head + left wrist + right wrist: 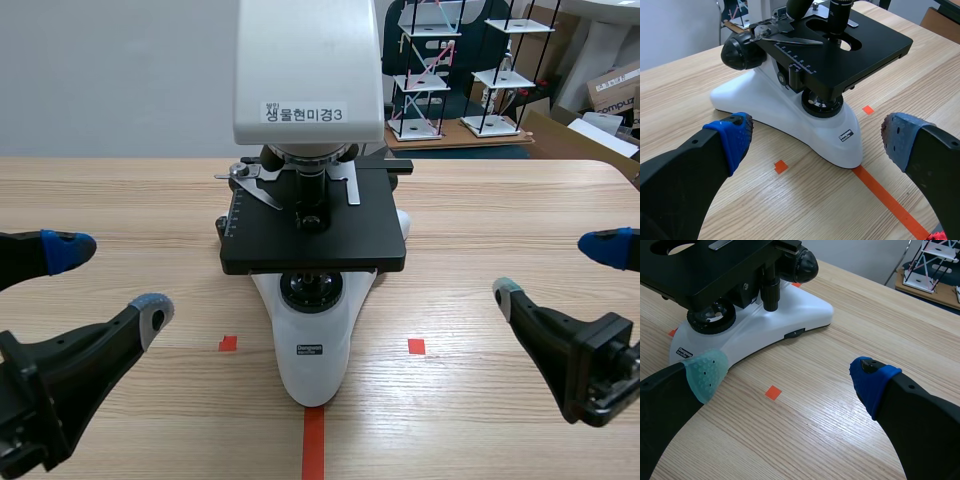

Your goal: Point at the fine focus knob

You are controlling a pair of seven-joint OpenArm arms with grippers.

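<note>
Wooden table [120, 200], microscope [313, 350] at centre, a gripper on each side.
The left gripper [108, 282] and right gripper [557, 270] flank the base, jaws spread, holding nothing. The scene view nearly hides the focus knobs behind the stage [313, 235]. The wrist views show them — left knob [742, 52], right knob [804, 265] — low on the far side, their axis horizontal, pointing left and right.

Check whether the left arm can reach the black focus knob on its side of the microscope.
Probably yes: the left gripper, open, sits short of the microscope, and the focus knob juts out sideways with nothing between them.
</note>
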